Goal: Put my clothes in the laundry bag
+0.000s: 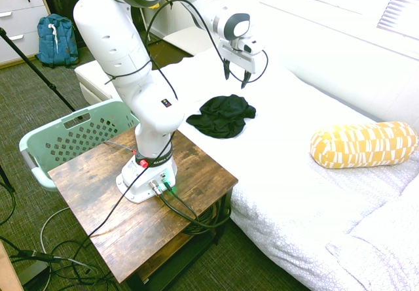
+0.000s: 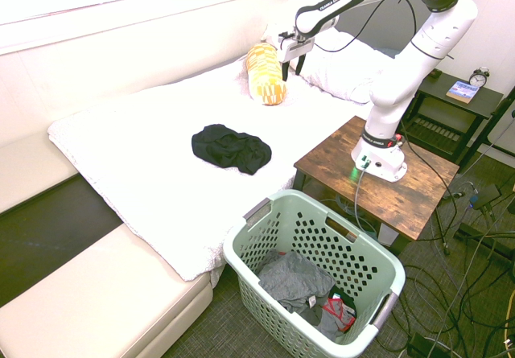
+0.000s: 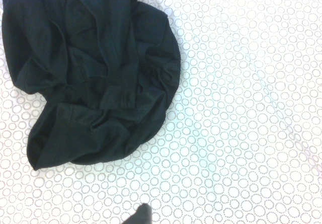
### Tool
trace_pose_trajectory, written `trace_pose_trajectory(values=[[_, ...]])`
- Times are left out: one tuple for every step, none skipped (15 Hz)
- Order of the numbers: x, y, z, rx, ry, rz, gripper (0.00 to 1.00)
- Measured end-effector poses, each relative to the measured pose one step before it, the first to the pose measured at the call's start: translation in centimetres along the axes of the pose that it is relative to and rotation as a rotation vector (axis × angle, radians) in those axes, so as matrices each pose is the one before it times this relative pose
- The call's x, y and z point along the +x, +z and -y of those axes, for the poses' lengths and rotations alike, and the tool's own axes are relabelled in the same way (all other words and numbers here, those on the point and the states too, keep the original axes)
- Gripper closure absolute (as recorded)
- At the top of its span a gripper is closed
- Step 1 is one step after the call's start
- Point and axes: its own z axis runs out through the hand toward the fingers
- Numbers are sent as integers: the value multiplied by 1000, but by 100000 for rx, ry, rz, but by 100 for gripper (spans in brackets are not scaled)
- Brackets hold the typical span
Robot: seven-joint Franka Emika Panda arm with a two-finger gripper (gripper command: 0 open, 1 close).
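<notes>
crumpled black fabric clothes (image 1: 221, 115) lie on the white bed (image 1: 288, 167); our open, empty gripper (image 1: 235, 74) hovers off-centre, so we risk pinching bedsheet.

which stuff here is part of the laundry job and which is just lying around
Job: black garment on the bed; green basket on the floor; gripper, open above the bed.

Lying about: yellow pillow; blue backpack; clock and book; clothes already in the basket.

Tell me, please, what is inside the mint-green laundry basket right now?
The laundry basket holds a crumpled grey garment and a darker item with red trim. Anything beneath them is covered. The black garment lies on the bed.
</notes>
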Motion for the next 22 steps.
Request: trace_pose_trajectory(values=[[39, 35, 46, -37, -10, 64, 0], [132, -82, 183, 167, -55, -86, 0], [106, -93, 313, 173, -304, -119, 0], [155, -246, 620, 434, -754, -432, 0], [178, -198, 1026, 373, -1092, -309, 0], [287, 69, 1332, 290, -1282, -415, 0], [461, 447, 1665, 44, -1585, -764, 0], [651, 1015, 1964, -965, -1082, -596, 0], [675, 1274, 1825, -1629, -1142, 345, 0], [784, 1436, 1851, -1329, -1523, 821, 0], [794, 1677, 1916, -1383, -1933, 885, 0], [782, 1723, 1712, -1226, -1653, 1019, 0], [934, 1779, 1608, -1093, -1070, 957, 0], [1171, 2102, 1465, -1049, -268, 1090, 0], [1186, 2043, 1231, -998, -39, 906, 0], [1104, 2168, 1026, -1034, -172, 1032, 0], [976, 2672, 986, -994, -71, 1868, 0], [887, 2519, 874, -626, -204, 1761, 0], [737, 2576, 876, -958, -440, 1236, 0], [546, 2845, 878, -1441, -272, 881, 0], [228, 2590, 933, -642, -397, 1576, 0], [94, 2235, 969, -274, -518, 1956, 0]])
